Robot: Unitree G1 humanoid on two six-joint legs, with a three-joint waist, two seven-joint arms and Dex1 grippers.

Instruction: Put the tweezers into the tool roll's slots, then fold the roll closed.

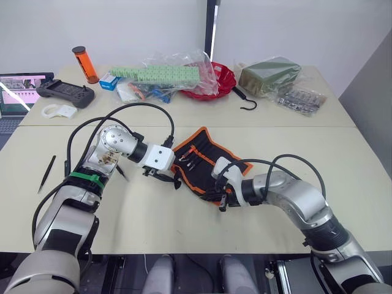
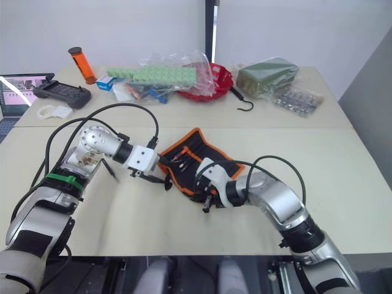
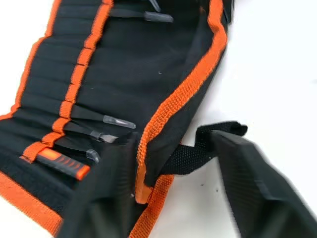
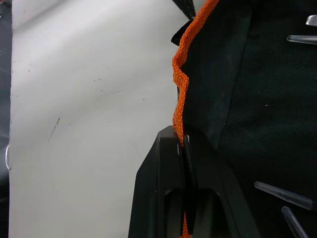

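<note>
Black fabric with orange edging, the tool roll point(image 1: 202, 160) lies open near the middle of the bench point(image 1: 343, 159), with several tweezers point(image 3: 106, 120) already tucked in its slots point(image 3: 59, 84). One more slim black pair point(image 1: 46, 173) lies on the bench well away from the roll, beyond the left arm, so the filling looks unfinished.

The right gripper point(image 4: 184, 148) is pinched shut on the roll's orange hem at its near edge. The left gripper point(image 3: 173, 168) stands spread at the roll's other near corner, straddling the hem and the black strap point(image 3: 208, 146).

To fold cleanly, I'd judge both corners should rise together and travel evenly across the roll, keeping the strap free and the tweezers from sliding out.
</note>
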